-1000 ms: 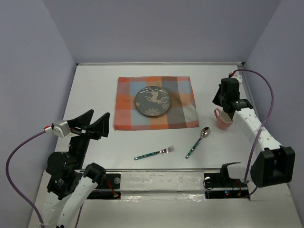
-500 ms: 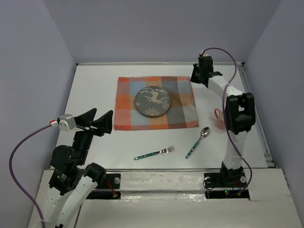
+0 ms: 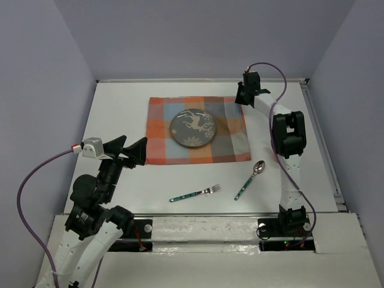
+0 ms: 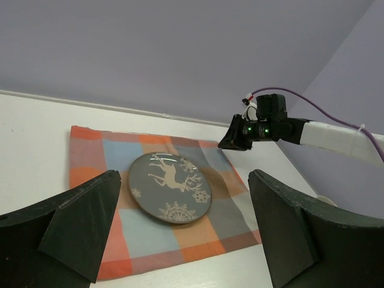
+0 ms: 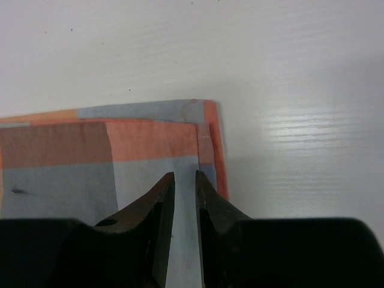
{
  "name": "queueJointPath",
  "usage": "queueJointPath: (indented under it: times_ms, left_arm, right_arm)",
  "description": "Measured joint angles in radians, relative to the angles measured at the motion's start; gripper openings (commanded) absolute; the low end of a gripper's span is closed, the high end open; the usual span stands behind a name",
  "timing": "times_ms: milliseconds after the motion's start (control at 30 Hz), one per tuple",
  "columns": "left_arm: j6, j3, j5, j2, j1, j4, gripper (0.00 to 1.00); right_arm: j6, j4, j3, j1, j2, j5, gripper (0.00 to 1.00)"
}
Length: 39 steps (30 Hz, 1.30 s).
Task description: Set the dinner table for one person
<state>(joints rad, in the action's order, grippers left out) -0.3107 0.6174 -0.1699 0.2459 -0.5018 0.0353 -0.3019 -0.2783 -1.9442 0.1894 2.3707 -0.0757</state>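
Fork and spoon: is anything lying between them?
Nothing. Only bare white table lies between the fork and the spoon. The top view shows it.

Plate (image 3: pixel 192 128) on placemat (image 3: pixel 162 150); fork (image 3: pixel 195 194), spoon (image 3: pixel 250 180) nearer on dinner table (image 3: pixel 120 114), seemingly apart.

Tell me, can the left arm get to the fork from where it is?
Probably yes. The left gripper is wide open, and only bare table lies between it and the fork, which lies apart from the spoon.
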Motion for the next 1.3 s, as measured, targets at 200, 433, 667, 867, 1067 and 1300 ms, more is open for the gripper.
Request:
queueJointPath:
  times_ms: [200, 433, 667, 867, 1067, 1300]
  left_arm:
    - [0.000, 0.000, 0.000, 0.003, 0.006, 0.000, 0.99]
    - [0.000, 0.000, 0.000, 0.006, 0.006, 0.000, 0.99]
    - [0.001, 0.000, 0.000, 0.007, 0.013, 0.000, 0.99]
    - [0.003, 0.000, 0.001, 0.008, 0.014, 0.000, 0.99]
    - [0.003, 0.000, 0.001, 0.009, 0.019, 0.000, 0.99]
    - [0.004, 0.000, 0.002, 0.013, 0.020, 0.000, 0.99]
  right_arm:
    - [0.008, -0.001, -0.029, 0.000, 0.010, -0.029, 0.26]
    - [0.012, -0.009, -0.058, 0.000, 0.045, -0.053, 0.27]
    - [0.019, -0.013, -0.090, 0.000, 0.085, -0.066, 0.25]
    - [0.019, -0.013, -0.096, 0.000, 0.091, -0.069, 0.38]
    - [0.038, -0.022, -0.114, 0.002, 0.095, -0.079, 0.41]
    - [0.050, -0.032, -0.148, 0.001, 0.120, -0.087, 0.32]
